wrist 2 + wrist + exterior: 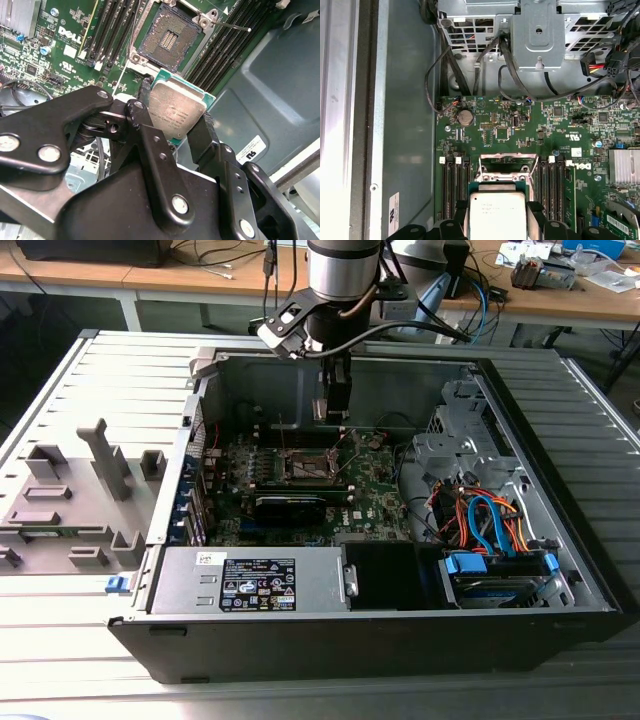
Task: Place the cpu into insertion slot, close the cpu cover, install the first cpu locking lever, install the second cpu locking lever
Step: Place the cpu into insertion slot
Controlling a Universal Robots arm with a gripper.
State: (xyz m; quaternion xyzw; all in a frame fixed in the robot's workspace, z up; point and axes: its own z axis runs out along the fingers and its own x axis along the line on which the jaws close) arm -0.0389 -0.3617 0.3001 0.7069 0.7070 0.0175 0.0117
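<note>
Grey moulded holders [70, 505] sit at the exterior view's left, beside the open case [400, 645]. Further right lies the green board [375, 490], with the slot [312, 466] near its middle and the gripper [337, 412] hanging just above it. At the exterior view's right, blue and orange cables [490, 520] bunch over a drive. In both wrist views the black fingers [142, 117] pinch the cpu [176, 112] by two opposite edges — silver top showing, green rim around it — near the slot but not in it. The slot's brownish pin field lies bare in the second wrist view, with a thin lever [231, 25] angled out beside it.
</note>
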